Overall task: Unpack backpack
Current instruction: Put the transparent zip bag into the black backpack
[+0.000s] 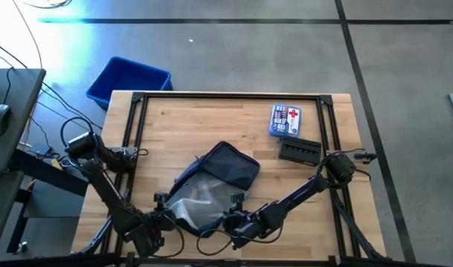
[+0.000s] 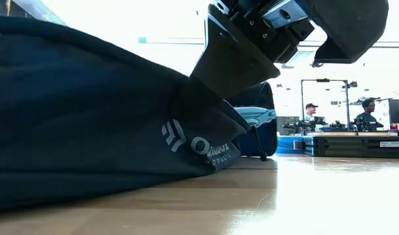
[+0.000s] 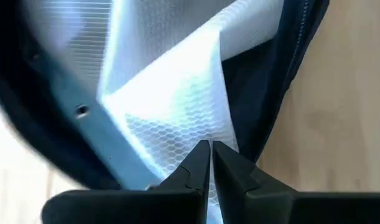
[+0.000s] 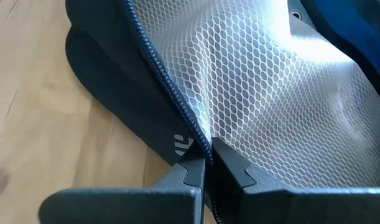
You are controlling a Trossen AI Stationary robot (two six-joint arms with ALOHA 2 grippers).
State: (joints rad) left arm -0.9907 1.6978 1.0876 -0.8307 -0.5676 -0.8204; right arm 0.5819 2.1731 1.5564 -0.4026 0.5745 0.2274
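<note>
Backpack [image 1: 225, 169], unzipped and slumped at the near middle of the wooden desk [image 1: 241, 119], lies between your two hands as a clear mesh-patterned pouch [image 1: 199, 199] spills from its mouth. Your left hand [image 1: 164, 216] sits at the near left of the opening, its fingers pressed together on a fold of the pouch's edge, as the left wrist view shows. Your right hand [image 1: 237, 217] is clamped on the zippered rim of the bag just by the small white logo [image 4: 183, 144], the dark fabric pinched between its tips.

Judge the bag as light and floppy: the navy cloth sags flat onto the desk and creases where it is held, so it should follow a pull rather than stay put. The stiffest line to hold looks to be the zipper rim [image 4: 166, 81], where the seam gives the fingers something to bite. The pouch looks slick and thin, likely to slide from a shallow pinch, so you want a deep hold on its bound edge while the other hand anchors the bag.

Farther back on the desk's right side rest a first-aid kit [image 1: 286, 119] and a black case [image 1: 299, 151], well apart from the bag; a blue bin [image 1: 128, 80] stands on the floor beyond the far left corner.
</note>
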